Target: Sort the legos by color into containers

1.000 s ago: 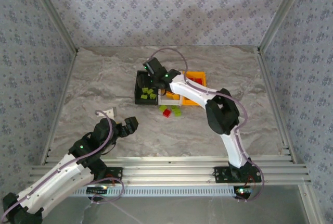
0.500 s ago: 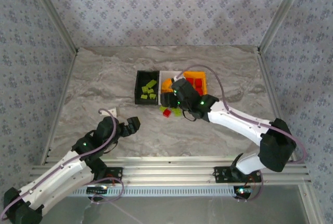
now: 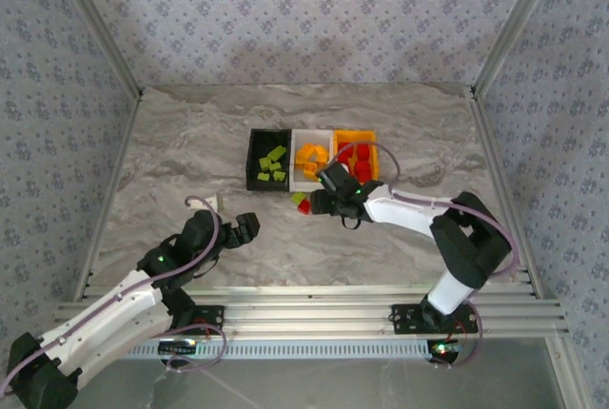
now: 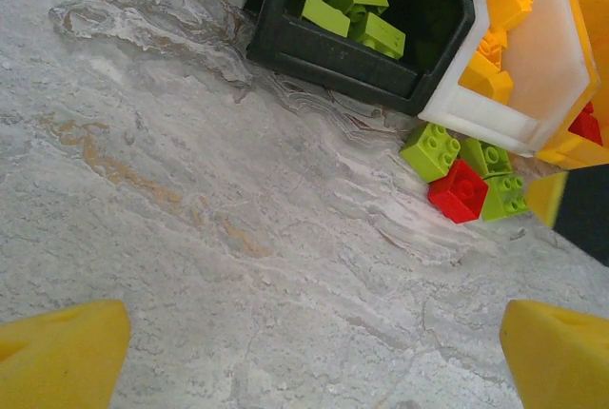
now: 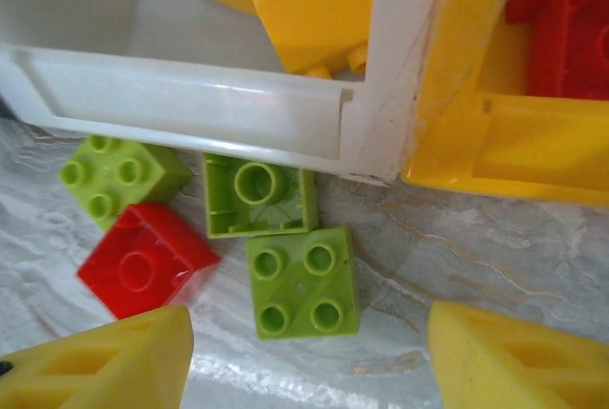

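Observation:
The black bin (image 3: 269, 159) holds lime green legos (image 4: 354, 8), the white bin (image 3: 312, 158) holds orange-yellow ones (image 5: 304, 5), and the orange bin (image 3: 356, 154) holds red ones (image 5: 561, 19). Loose on the table in front of the white bin lie three green bricks (image 5: 303, 281) (image 5: 259, 196) (image 5: 119, 176) and a red brick (image 5: 145, 259). My right gripper (image 5: 309, 361) hovers low just before them, open, its yellow fingers (image 5: 105, 361) either side of the studded green brick and touching nothing. My left gripper (image 4: 309, 361) is open over bare table, short of the bins.
The three bins stand side by side mid-table, touching. A small white tag (image 3: 202, 204) lies beside the left arm. Aluminium rails (image 3: 304, 309) run along the near edge, and patterned walls close the sides and back. Marble table surface (image 3: 171, 143) stretches left and right of the bins.
My right arm has swung from above the black bin back and down to the loose bricks in front of the white bin. The left gripper crept slightly forward.

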`<control>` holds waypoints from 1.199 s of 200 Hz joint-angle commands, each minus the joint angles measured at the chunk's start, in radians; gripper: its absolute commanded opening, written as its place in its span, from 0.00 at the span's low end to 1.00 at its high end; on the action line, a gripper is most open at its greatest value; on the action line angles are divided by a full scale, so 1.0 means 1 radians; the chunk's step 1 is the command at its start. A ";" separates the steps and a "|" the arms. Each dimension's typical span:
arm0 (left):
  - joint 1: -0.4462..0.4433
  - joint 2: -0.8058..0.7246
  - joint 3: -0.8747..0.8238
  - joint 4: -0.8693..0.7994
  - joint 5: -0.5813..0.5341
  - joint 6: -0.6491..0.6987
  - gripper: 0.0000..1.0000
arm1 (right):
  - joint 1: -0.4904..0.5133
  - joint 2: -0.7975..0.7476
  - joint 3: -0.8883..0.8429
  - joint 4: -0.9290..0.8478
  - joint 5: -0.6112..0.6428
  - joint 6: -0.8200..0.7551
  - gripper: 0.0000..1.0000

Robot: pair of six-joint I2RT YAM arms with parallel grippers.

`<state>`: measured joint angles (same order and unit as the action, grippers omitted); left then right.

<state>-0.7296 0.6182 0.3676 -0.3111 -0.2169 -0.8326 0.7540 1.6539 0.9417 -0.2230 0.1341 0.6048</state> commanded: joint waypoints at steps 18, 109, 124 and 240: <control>-0.004 -0.003 0.022 0.009 -0.003 -0.007 1.00 | 0.007 0.070 0.055 -0.048 0.024 -0.045 0.68; -0.005 -0.002 0.021 0.004 -0.013 -0.011 1.00 | 0.025 0.175 0.153 -0.116 0.062 -0.127 0.48; -0.004 0.000 0.019 0.007 -0.013 -0.010 1.00 | 0.028 0.164 0.138 -0.106 0.045 -0.123 0.42; -0.002 0.005 0.021 0.011 -0.020 -0.005 1.00 | 0.129 -0.020 0.296 -0.134 -0.035 -0.161 0.30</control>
<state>-0.7296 0.6247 0.3676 -0.3107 -0.2184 -0.8391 0.8909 1.5932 1.0981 -0.3447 0.1272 0.4774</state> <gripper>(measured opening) 0.997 0.310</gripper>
